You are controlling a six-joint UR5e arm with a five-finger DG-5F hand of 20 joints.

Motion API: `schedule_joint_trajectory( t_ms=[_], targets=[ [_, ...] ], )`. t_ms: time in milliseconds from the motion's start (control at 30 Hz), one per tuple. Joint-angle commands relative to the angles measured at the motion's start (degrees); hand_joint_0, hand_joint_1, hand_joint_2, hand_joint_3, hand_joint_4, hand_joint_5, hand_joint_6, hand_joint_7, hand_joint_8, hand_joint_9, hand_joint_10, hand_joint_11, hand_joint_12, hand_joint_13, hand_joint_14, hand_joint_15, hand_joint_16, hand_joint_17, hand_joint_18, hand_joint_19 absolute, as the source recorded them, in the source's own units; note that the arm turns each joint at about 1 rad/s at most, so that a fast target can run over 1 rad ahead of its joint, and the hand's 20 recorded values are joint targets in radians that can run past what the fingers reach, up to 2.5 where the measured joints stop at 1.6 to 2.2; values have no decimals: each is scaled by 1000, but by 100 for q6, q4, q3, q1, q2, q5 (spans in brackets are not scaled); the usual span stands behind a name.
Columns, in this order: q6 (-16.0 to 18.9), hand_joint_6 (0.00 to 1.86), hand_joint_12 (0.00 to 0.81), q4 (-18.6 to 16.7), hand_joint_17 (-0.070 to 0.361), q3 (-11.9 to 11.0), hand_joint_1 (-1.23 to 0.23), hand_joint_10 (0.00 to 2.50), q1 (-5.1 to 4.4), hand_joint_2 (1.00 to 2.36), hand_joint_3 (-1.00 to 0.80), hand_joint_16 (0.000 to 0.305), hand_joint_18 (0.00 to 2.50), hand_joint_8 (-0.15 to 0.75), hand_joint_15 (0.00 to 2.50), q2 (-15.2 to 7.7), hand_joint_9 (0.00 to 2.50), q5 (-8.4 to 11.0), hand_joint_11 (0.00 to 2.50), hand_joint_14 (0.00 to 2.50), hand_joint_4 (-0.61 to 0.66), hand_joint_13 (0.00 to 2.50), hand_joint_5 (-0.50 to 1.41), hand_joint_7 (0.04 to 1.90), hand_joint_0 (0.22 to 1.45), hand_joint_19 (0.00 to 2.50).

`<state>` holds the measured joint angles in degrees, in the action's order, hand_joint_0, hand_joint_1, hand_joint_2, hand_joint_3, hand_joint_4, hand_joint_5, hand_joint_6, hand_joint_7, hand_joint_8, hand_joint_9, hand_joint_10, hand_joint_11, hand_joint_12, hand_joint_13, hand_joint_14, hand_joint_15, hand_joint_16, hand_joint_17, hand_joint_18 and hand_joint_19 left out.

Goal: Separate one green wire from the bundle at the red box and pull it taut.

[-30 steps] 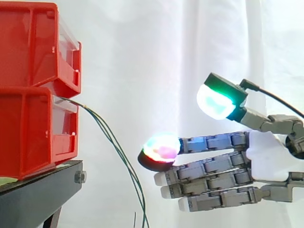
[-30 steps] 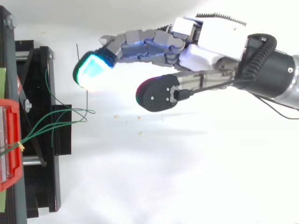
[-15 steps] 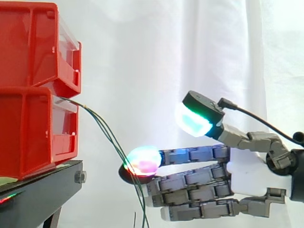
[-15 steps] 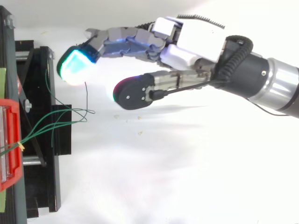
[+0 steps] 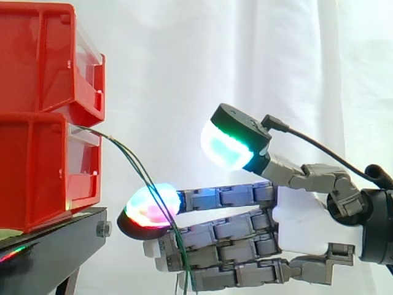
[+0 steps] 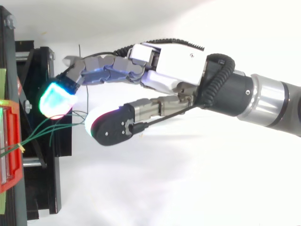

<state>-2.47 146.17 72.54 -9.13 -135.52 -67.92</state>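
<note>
1. The bundle of thin green wires [image 5: 123, 151] leaves the front lip of the lower red plastic bin [image 5: 37, 172]. It droops in a slack curve down and away from the bin, past the edge of the black metal stand [image 5: 49, 249].
2. From above, the strands fan apart over the stand, with one or two looping out toward the robot hand [image 5: 298, 221].
3. The robot hand is spread and holds nothing. Its grey segmented fingers lie straight and level toward the bins, and the thumb is lifted well clear above them.
4. In the side view the wires cross the glowing fingertips [image 5: 150, 206]. From above they run into the gap between fingers and thumb. Whether any strand touches a pad cannot be told.
5. Handling, as a judgement: the wires look very light, limp and smooth-coated. They would likely slide off the rounded pads or drag neighbours along unless pinched firmly.
6. The best hold seems to be on the outermost strand, partway down the hanging run where the strands have spread.
7. The bins are hard, glossy moulded plastic, one stacked on the other. A soft pleated white curtain [image 5: 184, 61] hangs behind.
</note>
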Motion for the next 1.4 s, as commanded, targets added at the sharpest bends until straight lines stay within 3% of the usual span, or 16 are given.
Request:
schedule_joint_trajectory(
  t_ms=[0, 467, 667, 733, 767, 900, 1367],
  targets=[
    [-122, 502, 329, -106, 127, -20, -572, 2, -54, 1002, -473, 57, 0, 242, 10, -9, 402, -29, 92, 0, 242, 29, -193, 803, 495, 0],
    [-175, 503, 327, -80, 126, -134, -570, 2, -212, 1002, -472, 56, 0, 244, 17, -80, 425, -2, 93, 0, 260, 60, -176, 816, 505, 0],
    [-166, 503, 322, -36, 123, -196, -583, 3, -212, 1003, -466, 55, 0, 244, 0, -80, 493, -20, 75, 1, 277, 130, -149, 879, 526, 0],
    [-158, 503, 318, 34, 120, -240, -584, 2, -221, 1003, -463, 53, 0, 242, 0, -71, 508, -29, 82, 1, 273, 143, -141, 908, 536, 0],
    [-140, 503, 316, 271, 120, -354, -583, 3, -212, 1004, -460, 53, 11, 241, 3, -71, 520, -38, 84, 0, 273, 159, -137, 928, 541, 0],
    [-140, 503, 311, 658, 118, -574, -589, 3, -212, 1004, -458, 53, 31, 239, 9, -71, 532, -46, 98, 0, 265, 175, -129, 964, 551, 0],
    [-131, 503, 308, 746, 117, -688, -589, 4, -247, 1005, -442, 52, 66, 241, 10, -71, 560, -38, 117, 0, 236, 197, -115, 1048, 562, 0]
  ],
)
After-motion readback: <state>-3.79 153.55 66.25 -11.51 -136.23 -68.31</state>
